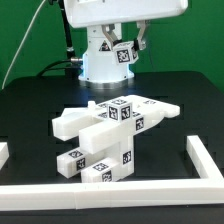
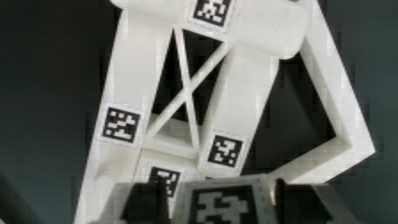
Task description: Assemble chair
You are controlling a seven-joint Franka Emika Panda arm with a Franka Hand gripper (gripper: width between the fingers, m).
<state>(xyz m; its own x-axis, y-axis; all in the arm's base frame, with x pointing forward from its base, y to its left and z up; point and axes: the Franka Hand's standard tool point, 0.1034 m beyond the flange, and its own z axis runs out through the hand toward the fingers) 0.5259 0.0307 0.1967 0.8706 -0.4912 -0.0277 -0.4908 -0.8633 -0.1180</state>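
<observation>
The partly joined chair (image 1: 108, 135) lies on the black table in the middle of the exterior view: white slabs, bars and a frame with several black-and-white tags. In the wrist view its cross-braced frame (image 2: 192, 85) fills the picture, with tags on its bars. My gripper (image 1: 123, 52) hangs well above the chair, at the back. It is shut on a small white tagged chair piece (image 2: 224, 204), which sits between the two dark fingers (image 2: 139, 200). The same piece shows in the exterior view (image 1: 125, 56). The held piece is a short block.
Long low white border rails run along the front (image 1: 110, 190), the exterior view's right (image 1: 206, 160) and the exterior view's left (image 1: 3, 152). The arm's white base (image 1: 100, 68) stands behind the chair. Green wall beyond.
</observation>
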